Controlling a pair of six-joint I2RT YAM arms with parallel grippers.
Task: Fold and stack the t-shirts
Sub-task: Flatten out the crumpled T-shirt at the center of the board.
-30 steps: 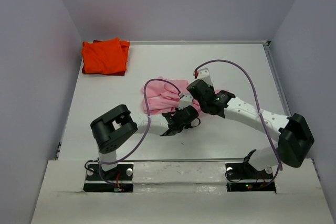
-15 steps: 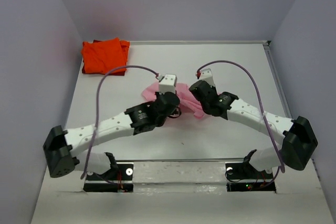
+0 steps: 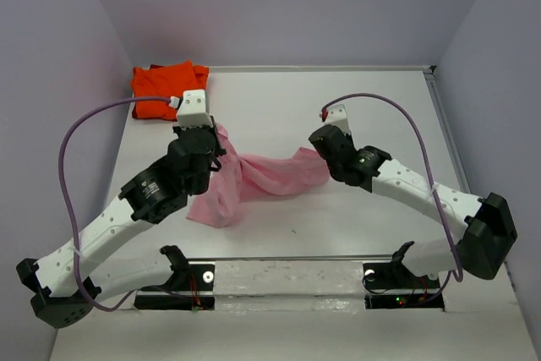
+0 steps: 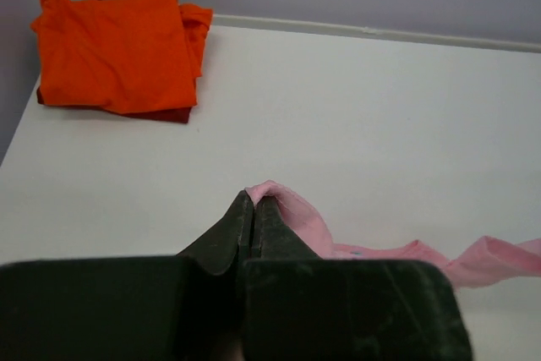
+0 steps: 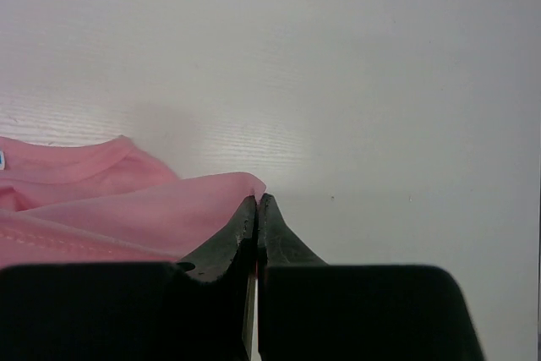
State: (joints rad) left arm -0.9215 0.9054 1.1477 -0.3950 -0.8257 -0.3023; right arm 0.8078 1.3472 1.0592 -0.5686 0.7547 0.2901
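- The light pink cloth t-shirt (image 3: 262,177) is strung out between the two arms over the middle of the white worktop (image 3: 380,99). Both gripped ends are raised and the span between them sags.
- A loose bunch of the pink shirt droops below the left arm's end, toward the near edge. Whether it rests on the worktop or hangs just above it cannot be told.
- The left fingers (image 4: 245,214) are pressed together on a pinched fold of the pink shirt. In the left wrist view a small pink ridge pokes out just past the tips, and the rest of the cloth trails off to the right.
- The right fingers (image 5: 248,214) are closed tight on another edge of the same shirt. In the right wrist view the pink fabric spreads to the left of the tips, with bare worktop beyond.
- The bright orange-red cloth t-shirt (image 3: 166,90) lies folded in the far left corner of the worktop, close to the left wall. A darker red edge shows under its near side.
- The orange-red shirt lies apart from the pink one, and neither arm touches it.
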